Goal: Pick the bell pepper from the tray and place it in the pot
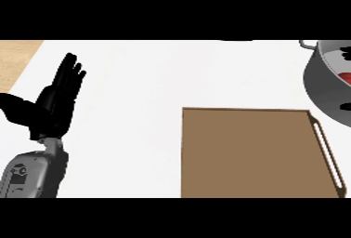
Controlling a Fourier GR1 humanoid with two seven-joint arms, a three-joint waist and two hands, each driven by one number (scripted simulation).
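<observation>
L hand [56, 101] shows at the left side of the bench [158, 79], fingers [68, 74] straight and spread upward, thumb out toward the left edge; released, holding nothing, touching nothing, resting there on its grey forearm [34, 174], which comes in from the lower left. R hand shows only its black fingertips at the right edge, in the pot by the pepper, so no word on its grip. Out from the hand: brown tray [247, 153] sits at the near edge, right of centre, well apart from the hand, w/ a slotted handle along its right rim; its long axis can't be told, since it's cut by the lower edge. Grey pot [322, 81] is at the far right corner, cut off by the right edge, just beyond the tray's far right corner. Bell pepper [347, 77]: a small red patch inside the pot near the right edge; too little shows to tell which way it points or its long axis. A strip of wood surface [17, 56] shows at the far left corner.
</observation>
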